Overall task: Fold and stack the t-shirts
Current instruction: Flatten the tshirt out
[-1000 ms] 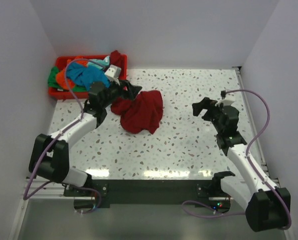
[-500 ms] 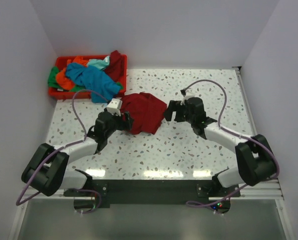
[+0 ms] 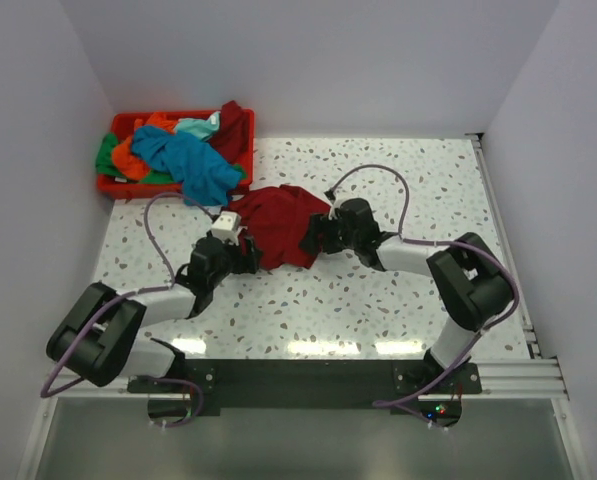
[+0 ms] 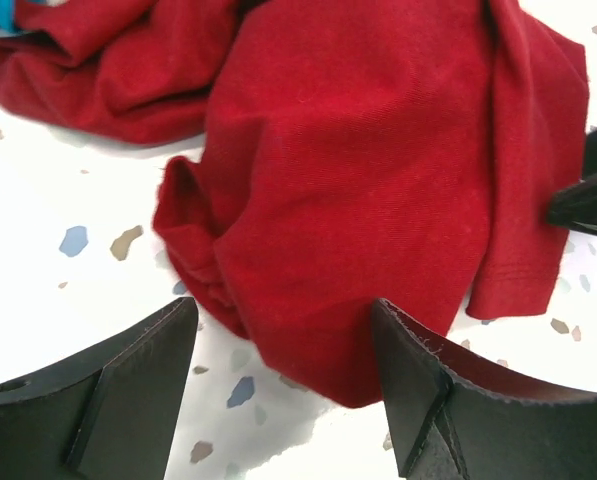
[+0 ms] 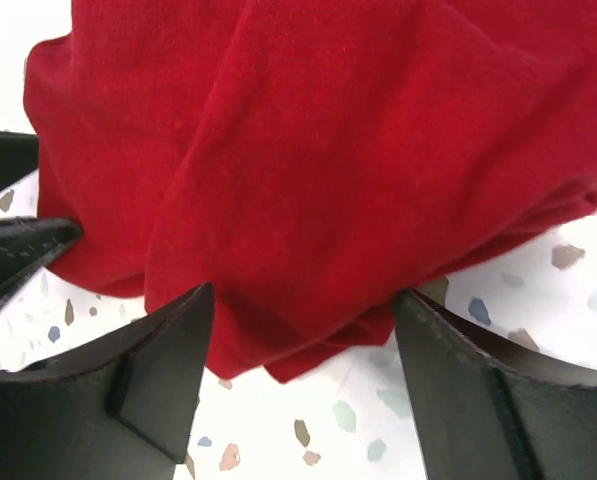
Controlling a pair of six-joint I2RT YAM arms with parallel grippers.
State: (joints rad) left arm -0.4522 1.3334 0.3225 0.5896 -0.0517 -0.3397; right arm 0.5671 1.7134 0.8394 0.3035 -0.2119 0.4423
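Top external: red shirt (image 3: 283,220) crumpled mid-frame, between both grippers; left gripper (image 3: 246,252) at its lower-left edge, right gripper (image 3: 313,235) at its right edge, equally near
Left wrist: jaws spread, shirt edge lying between tips, unpinched
Right wrist: jaws spread, straddling fold, not yet gripping

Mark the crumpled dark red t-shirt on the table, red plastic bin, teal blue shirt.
crumpled dark red cotton t-shirt (image 3: 280,220): top external view, centre of the heap.
red plastic bin (image 3: 111,187): top external view, near wall, left end.
teal blue cotton t-shirt (image 3: 183,158): top external view, bunched middle.
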